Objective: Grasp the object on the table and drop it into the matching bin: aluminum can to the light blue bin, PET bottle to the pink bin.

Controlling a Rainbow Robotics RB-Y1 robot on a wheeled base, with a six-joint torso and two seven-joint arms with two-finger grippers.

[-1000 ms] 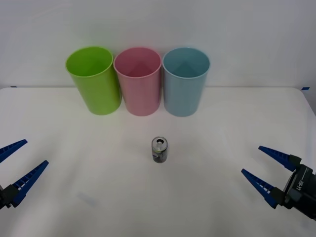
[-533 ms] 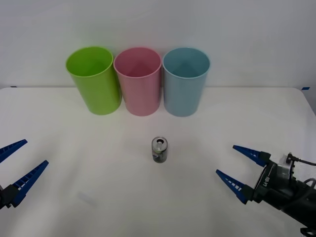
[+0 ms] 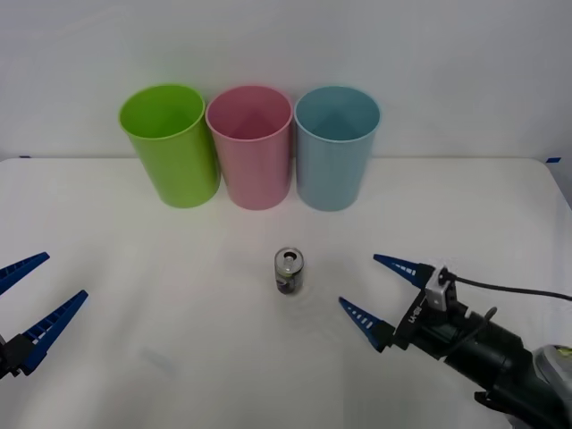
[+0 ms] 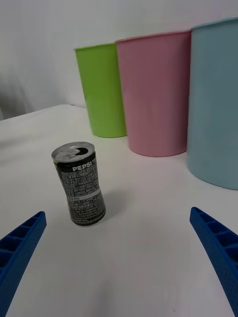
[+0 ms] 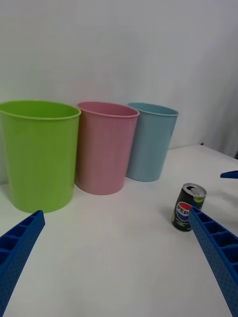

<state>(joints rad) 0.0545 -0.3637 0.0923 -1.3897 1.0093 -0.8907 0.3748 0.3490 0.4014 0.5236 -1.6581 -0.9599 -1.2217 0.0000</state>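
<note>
A small silver aluminum can (image 3: 289, 271) with a dark label stands upright on the white table (image 3: 179, 268), in front of the bins. It also appears as the can (image 4: 80, 184) in the right wrist view and the can (image 5: 188, 206) in the left wrist view. My right gripper (image 3: 374, 290) is open, just right of the can, fingers pointing towards it. My left gripper (image 3: 29, 300) rests open at the table's left edge. The pink bin (image 3: 249, 145) and the light blue bin (image 3: 337, 146) stand side by side at the back.
A lime green bin (image 3: 168, 143) stands left of the pink one, touching it. The three bins form a row near the table's far edge against a white wall. Bare tabletop lies around the can.
My right arm has moved left across the table, bringing its open gripper close to the can. The left arm and the can have stayed still.
</note>
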